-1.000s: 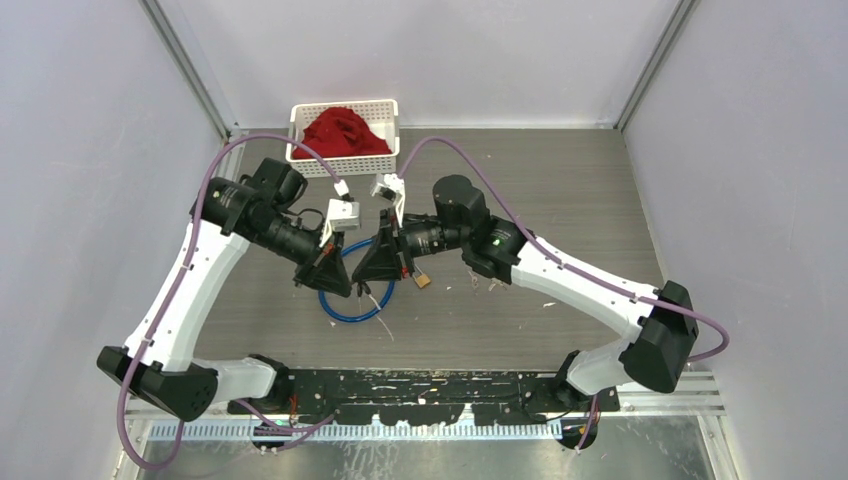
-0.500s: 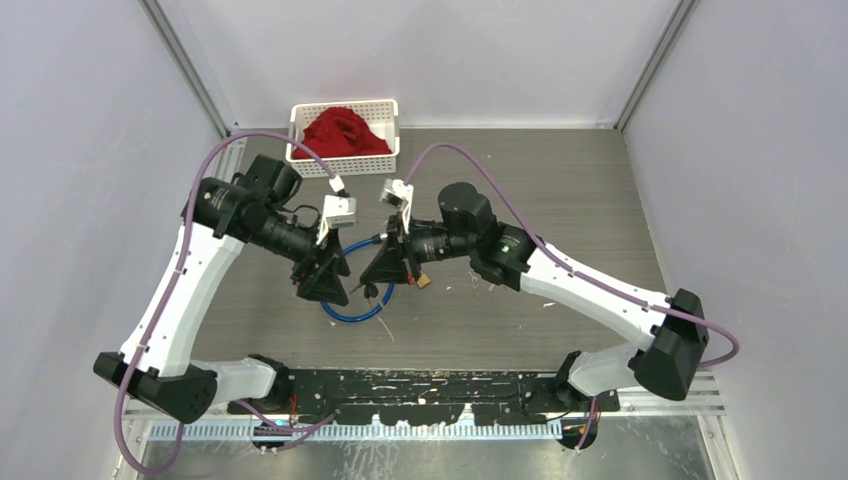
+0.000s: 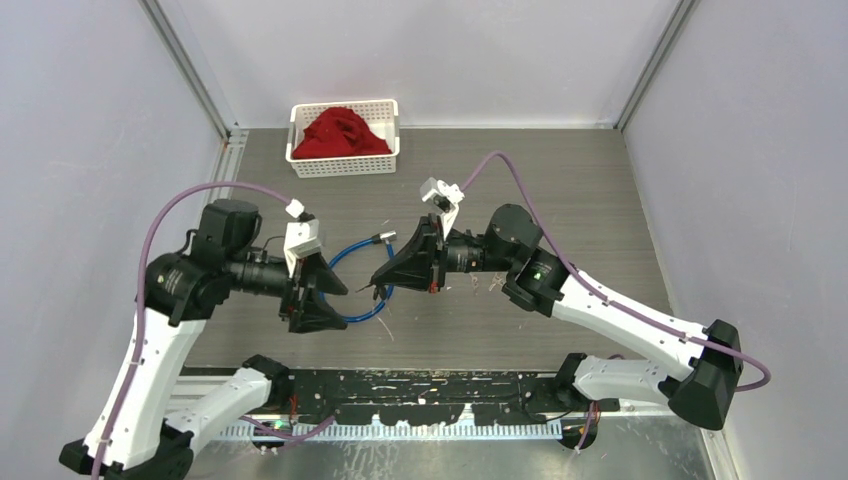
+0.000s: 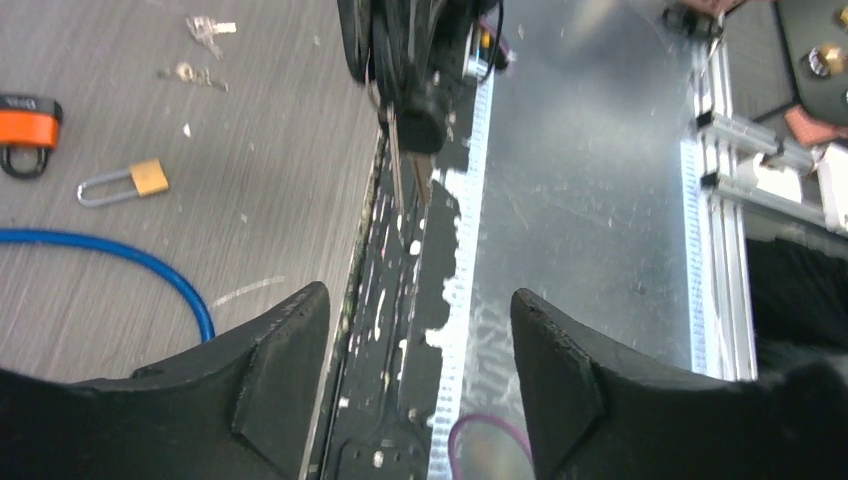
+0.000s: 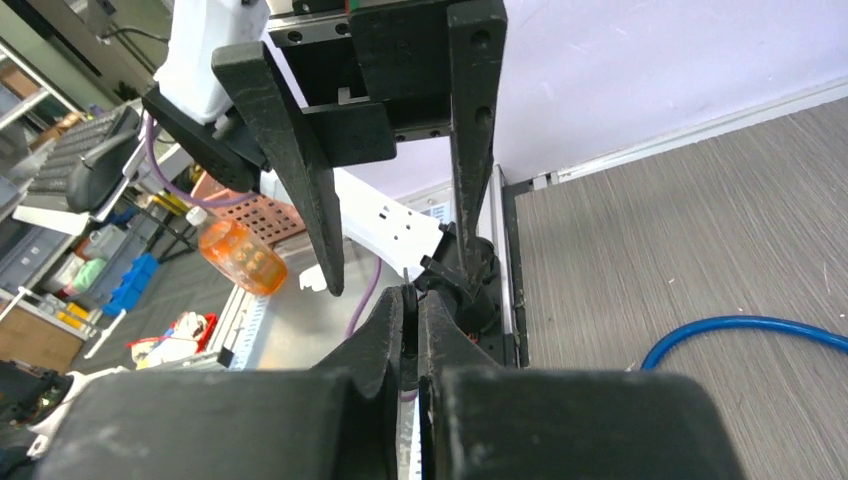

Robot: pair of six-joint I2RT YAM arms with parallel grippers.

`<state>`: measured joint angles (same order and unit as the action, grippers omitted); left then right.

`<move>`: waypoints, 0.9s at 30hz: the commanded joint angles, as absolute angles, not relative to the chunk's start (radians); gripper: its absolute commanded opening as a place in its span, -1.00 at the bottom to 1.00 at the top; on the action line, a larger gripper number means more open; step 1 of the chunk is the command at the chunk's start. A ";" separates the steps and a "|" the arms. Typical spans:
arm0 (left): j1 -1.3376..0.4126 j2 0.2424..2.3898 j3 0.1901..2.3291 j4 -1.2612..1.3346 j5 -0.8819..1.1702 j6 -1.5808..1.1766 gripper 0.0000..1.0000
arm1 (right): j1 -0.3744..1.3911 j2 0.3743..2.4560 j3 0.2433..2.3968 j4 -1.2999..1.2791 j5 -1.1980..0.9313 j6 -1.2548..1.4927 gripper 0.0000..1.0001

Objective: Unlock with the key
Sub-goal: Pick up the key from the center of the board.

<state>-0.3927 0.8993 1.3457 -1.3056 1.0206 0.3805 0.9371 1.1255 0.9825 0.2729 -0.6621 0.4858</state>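
Two arms meet nose to nose above the surface (image 3: 570,200): the left end effector (image 4: 417,300) stands wide and empty, while the right end effector (image 3: 378,286) is pinched tight on the key (image 4: 403,160), held in the air. The brass padlock (image 4: 125,182) lies on the surface near the blue cable (image 3: 352,283).

No readable text, no labels
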 commanded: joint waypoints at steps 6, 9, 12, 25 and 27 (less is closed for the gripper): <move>-0.394 0.823 1.228 -0.752 1.122 -0.080 0.03 | 0.943 1.109 0.956 0.539 -0.639 0.594 -0.98; -0.394 0.819 1.206 -0.697 1.121 -0.124 -0.01 | 0.945 1.120 0.963 0.541 -0.640 0.602 -0.99; -0.394 0.829 1.213 -0.687 1.111 -0.136 -0.14 | 0.946 1.121 0.965 0.538 -0.635 0.600 -0.99; -0.394 0.821 1.260 -0.688 1.120 -0.137 -0.11 | 0.948 1.100 0.949 0.479 -0.590 0.562 -0.98; -0.393 0.817 1.267 -0.680 1.126 -0.143 -0.08 | 0.948 1.099 0.947 0.479 -0.589 0.563 -0.99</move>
<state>-0.3923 0.8360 1.2125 -0.7490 1.0969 -0.1272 0.9417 1.1263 0.9459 0.4503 -0.6098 0.5781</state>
